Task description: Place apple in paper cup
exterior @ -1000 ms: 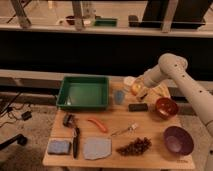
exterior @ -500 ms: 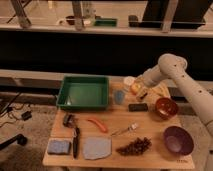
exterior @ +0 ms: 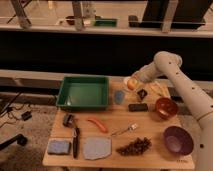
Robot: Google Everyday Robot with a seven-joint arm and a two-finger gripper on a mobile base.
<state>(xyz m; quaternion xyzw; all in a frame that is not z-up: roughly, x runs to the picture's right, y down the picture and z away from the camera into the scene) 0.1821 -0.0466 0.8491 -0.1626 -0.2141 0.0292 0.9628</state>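
The apple (exterior: pixel 132 83) is small, round and yellow-orange. It sits at the tip of my gripper (exterior: pixel 136 86), right at the mouth of the cream-white paper cup (exterior: pixel 126 81) at the table's back edge, right of the green tray. The gripper reaches in from the right on the white arm and is shut on the apple. The cup's lower part is partly hidden behind the apple and the gripper.
A green tray (exterior: pixel 83 92) stands at the back left. A blue-grey cup (exterior: pixel 119 96), a black block (exterior: pixel 138 107), a reddish-brown bowl (exterior: pixel 166 107) and a purple bowl (exterior: pixel 178 140) lie nearby. A carrot (exterior: pixel 97 125), a fork (exterior: pixel 127 130), grapes (exterior: pixel 134 146), a grey cloth (exterior: pixel 96 148) and a blue sponge (exterior: pixel 59 146) lie in front.
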